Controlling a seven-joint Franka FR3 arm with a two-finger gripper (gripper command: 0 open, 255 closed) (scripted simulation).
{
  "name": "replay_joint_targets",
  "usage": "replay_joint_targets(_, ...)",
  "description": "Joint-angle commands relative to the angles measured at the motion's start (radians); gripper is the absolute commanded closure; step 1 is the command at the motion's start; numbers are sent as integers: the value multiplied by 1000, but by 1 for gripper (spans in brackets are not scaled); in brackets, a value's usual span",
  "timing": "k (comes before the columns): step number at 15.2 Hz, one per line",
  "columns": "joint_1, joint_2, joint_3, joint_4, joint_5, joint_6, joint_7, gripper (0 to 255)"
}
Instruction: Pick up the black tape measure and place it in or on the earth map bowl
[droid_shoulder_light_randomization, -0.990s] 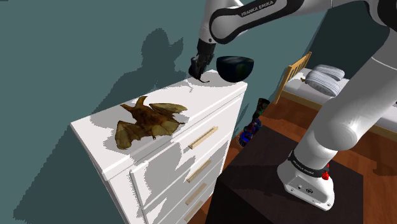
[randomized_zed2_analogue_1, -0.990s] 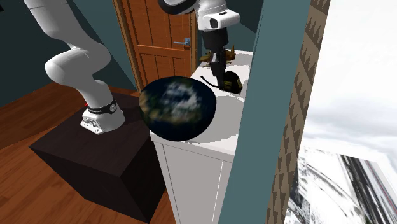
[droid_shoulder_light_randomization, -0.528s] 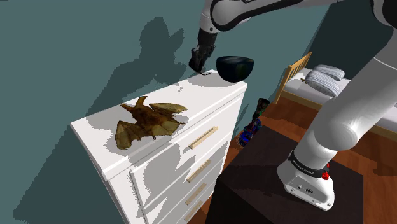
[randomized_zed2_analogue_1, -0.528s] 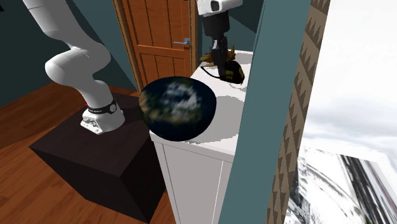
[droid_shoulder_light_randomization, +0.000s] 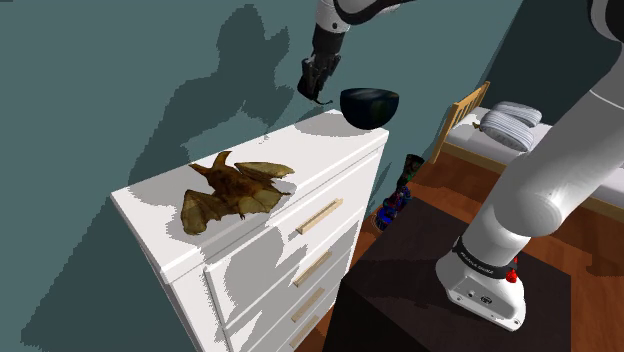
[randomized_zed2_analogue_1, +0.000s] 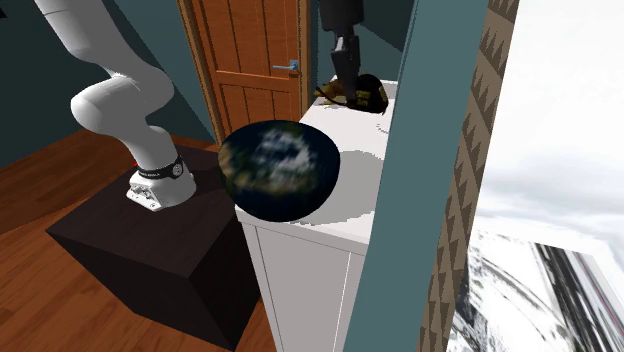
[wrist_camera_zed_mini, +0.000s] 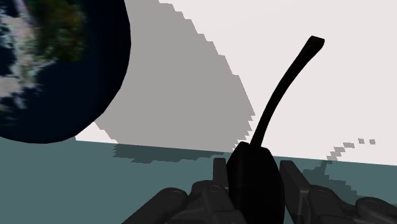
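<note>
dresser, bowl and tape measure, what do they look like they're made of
Dresser: matte white, likely painted wood; its drawer handles look like pale bare wood. Earth map bowl: smooth, printed with an earth image, base material unclear. Tape measure: black with yellow markings, with a thin curved strap; possibly plastic, but the look leaves it open.

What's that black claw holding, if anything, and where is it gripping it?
The gripper is shut on the black tape measure, clasping its rounded body between the two fingers. Its thin strap sticks out free beyond them.
</note>
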Motion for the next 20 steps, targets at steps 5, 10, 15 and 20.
replay_joint_targets(5, 0, 0, 0, 81, 2, -81, -5, 255)
replay_joint_targets(10, 0, 6, 0, 154, 3, -149, -9, 255)
replay_joint_targets(15, 0, 16, 1, 228, 3, -212, -12, 255)
replay_joint_targets(20, -42, -65, -72, 147, 24, -206, -131, 255)
